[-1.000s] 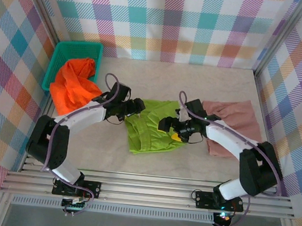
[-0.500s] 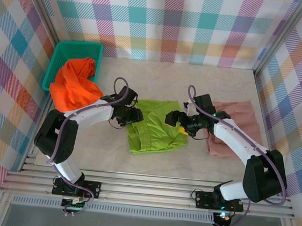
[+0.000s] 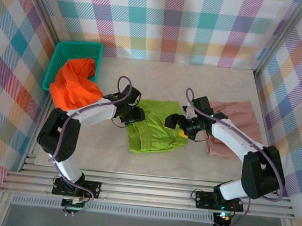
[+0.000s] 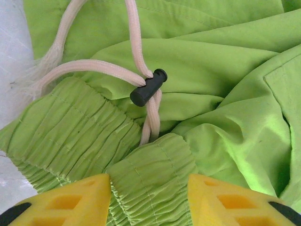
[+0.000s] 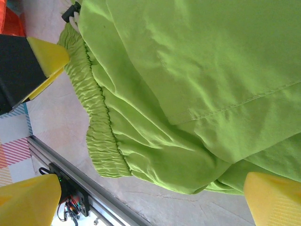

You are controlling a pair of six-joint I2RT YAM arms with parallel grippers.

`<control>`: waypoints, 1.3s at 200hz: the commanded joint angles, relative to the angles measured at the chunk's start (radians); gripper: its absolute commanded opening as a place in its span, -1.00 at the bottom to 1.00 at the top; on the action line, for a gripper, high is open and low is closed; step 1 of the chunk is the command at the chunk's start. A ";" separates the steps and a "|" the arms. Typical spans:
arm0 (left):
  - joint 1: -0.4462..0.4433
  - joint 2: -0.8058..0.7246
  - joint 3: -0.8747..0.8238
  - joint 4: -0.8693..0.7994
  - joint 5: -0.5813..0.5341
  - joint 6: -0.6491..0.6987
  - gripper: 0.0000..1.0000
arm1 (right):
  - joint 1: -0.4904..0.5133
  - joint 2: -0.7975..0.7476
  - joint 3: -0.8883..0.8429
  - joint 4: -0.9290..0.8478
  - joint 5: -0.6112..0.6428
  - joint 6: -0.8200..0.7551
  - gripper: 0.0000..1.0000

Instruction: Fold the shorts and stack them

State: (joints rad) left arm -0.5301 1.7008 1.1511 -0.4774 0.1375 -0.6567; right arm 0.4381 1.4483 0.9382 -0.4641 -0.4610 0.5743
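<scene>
Nudged the left claw (image 3: 135,114) slightly further onto the lime green shorts (image 3: 154,132) since half a second ago. Started closing it, with the elastic waistband (image 4: 141,181) bunched between the yellow fingers (image 4: 61,202). Held the right claw (image 3: 173,123) spread wide, at the right edge of that pair. Left the green pair mid-bench (image 3: 159,81), pink shorts (image 3: 236,124) just right, orange shorts (image 3: 72,88) spilling from the teal basket (image 3: 74,45). Bare bench behind and in front.

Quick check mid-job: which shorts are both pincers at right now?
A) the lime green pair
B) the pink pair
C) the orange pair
A: the left pincer and the right pincer sit at opposite edges of the lime green shorts, the left one straddling the elastic waistband.
</scene>
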 commanded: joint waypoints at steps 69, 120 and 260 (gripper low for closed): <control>-0.019 0.052 0.054 -0.028 0.003 -0.013 -0.86 | -0.002 0.025 -0.016 0.014 -0.008 -0.013 0.99; -0.019 -0.049 0.172 -0.137 -0.081 0.038 -1.00 | -0.025 -0.013 -0.028 -0.015 0.035 -0.037 0.99; 0.160 0.169 0.110 -0.049 -0.068 0.234 -1.00 | -0.037 -0.005 -0.017 -0.035 0.033 -0.051 0.81</control>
State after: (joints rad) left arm -0.3775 1.8420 1.2800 -0.5587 0.0654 -0.4610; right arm 0.3988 1.4460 0.8970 -0.4919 -0.4126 0.5308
